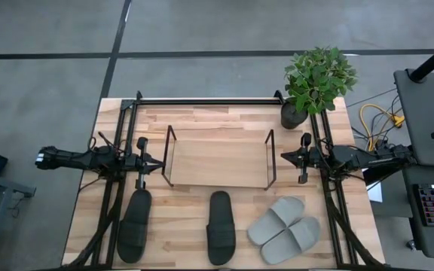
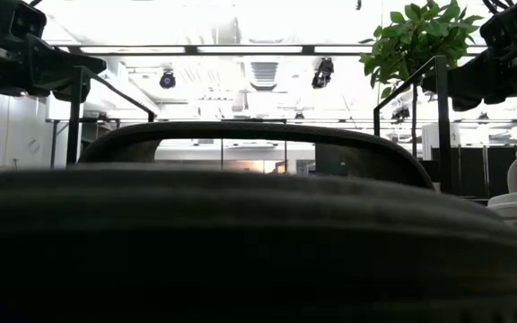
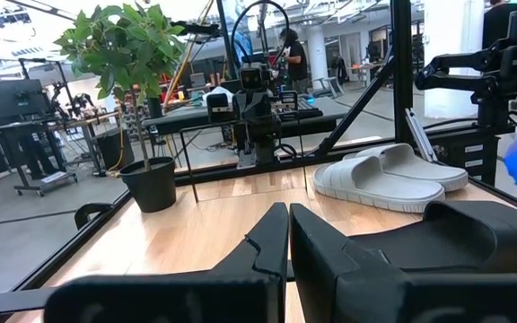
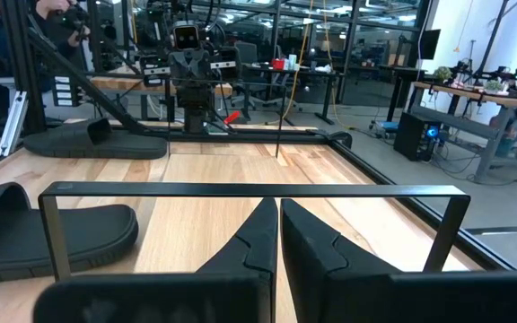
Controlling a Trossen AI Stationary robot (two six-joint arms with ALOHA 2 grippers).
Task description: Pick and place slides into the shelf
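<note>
Low view blocked by black slide [image 2: 240, 242]; left gripper [image 1: 142, 160], right gripper [image 1: 304, 158] closed, empty.

A potted plant [image 1: 316, 81] stands at a far corner of the wooden counter [image 1: 217, 114]; yellow cables [image 1: 375, 120] lie on the floor beside it.

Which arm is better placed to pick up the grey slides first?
The right. Its hand waits at the shelf's right end, with the grey slides just in front of it. The left hand sits at the far end, nearer the black slide.
</note>
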